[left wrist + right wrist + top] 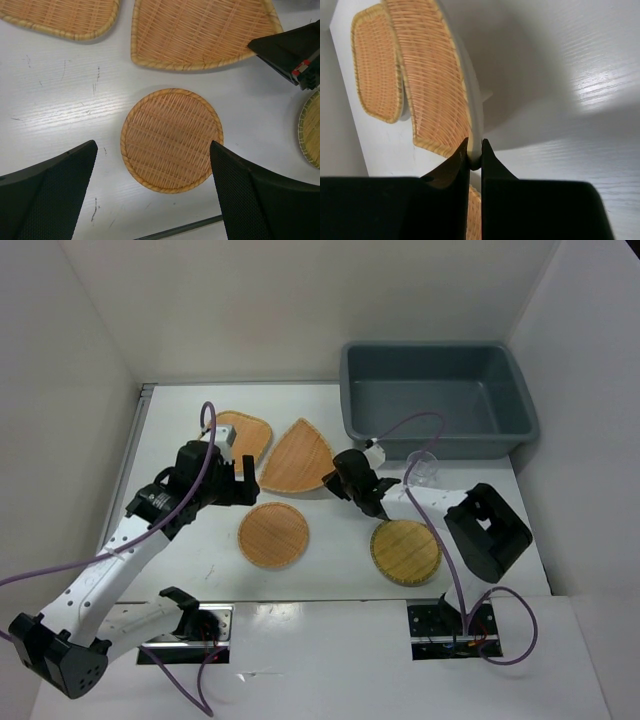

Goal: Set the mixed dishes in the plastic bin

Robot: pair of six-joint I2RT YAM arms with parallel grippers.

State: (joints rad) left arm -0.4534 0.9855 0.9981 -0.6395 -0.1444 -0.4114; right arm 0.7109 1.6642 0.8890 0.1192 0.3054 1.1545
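wickerwork covers much of the white table. at far left a flat, rounded-triangular woven orange-tan plate lies untouched. beside it the left claw hangs with its fingers wide apart above a round woven orange plate, gripping nothing. the second rounded-triangular woven plate comes next. the right claw is clamped on the rim at its right corner, its fingers nearly together with only the thin edge between them. right of that, a paler yellow round woven plate and a small clear glass cup both sit on the table. the large grey-blue plastic bin stands at the back right, with no dish in it. the step in hand looks like the first pick-up: the pinch is made, the lift just begun. the next move likely calls for raising that plate clear of the table, carrying it past the cup without knocking it, and letting go above the bin.
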